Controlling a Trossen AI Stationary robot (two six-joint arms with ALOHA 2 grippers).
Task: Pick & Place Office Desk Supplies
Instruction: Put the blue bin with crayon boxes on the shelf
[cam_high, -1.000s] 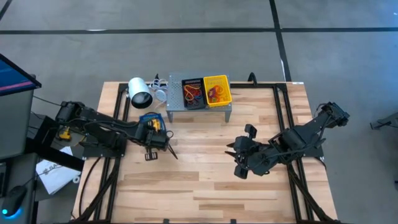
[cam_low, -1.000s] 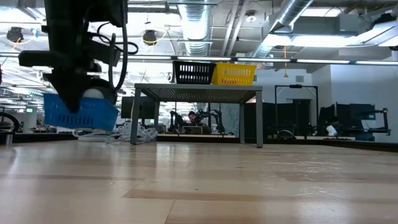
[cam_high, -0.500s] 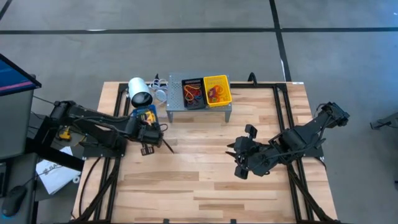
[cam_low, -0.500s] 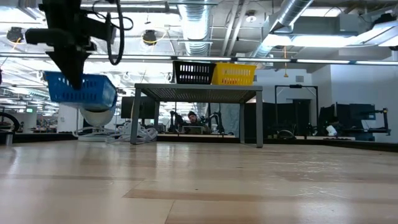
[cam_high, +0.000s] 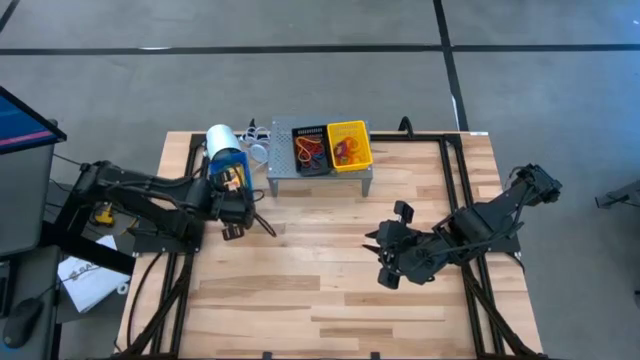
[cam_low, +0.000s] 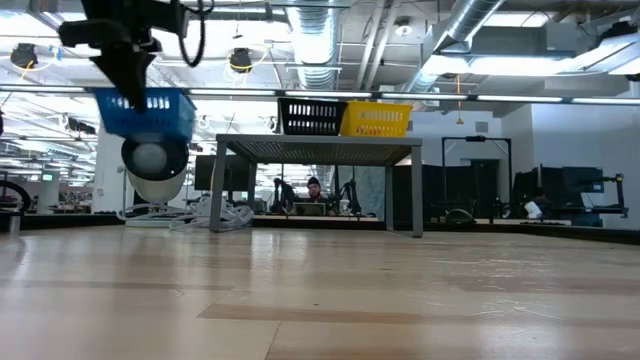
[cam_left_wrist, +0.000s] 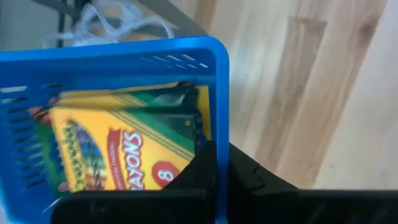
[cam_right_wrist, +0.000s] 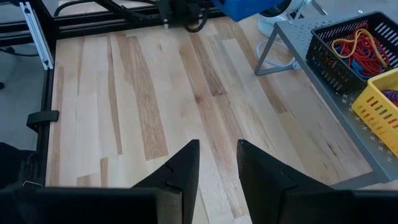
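Left claw: my left gripper (cam_high: 232, 203) is clamped on the near wall of the blue bin (cam_high: 227, 168); in the left wrist view one finger (cam_left_wrist: 199, 171) sits inside the rim, against the wall.
Just changed: a second ago the bin hung low over the wood, near the table's middle-left; now I have carried it up and back toward the shelf (cam_high: 318, 163), and in the low view it rides about level with the shelf top (cam_low: 318, 142).
Cargo: a crayon box (cam_left_wrist: 118, 151) lies flat in the bin, label up, and has come along with it.
Other supplies: rubber bands (cam_right_wrist: 356, 46) already lie in the black bin (cam_high: 309, 150); more show in the yellow bin (cam_high: 349, 145). Both bins stand side by side on the shelf.
Meaning: I judge the lift done and the carry nearly so; what remains is setting the blue bin down on the shelf, left of the black one.
Risk: a white lamp-like thing (cam_high: 222, 141) stands just behind the bin.
Right claw: my right gripper (cam_high: 392, 255) waits high over the table's right half, fingers parted, nothing between them.
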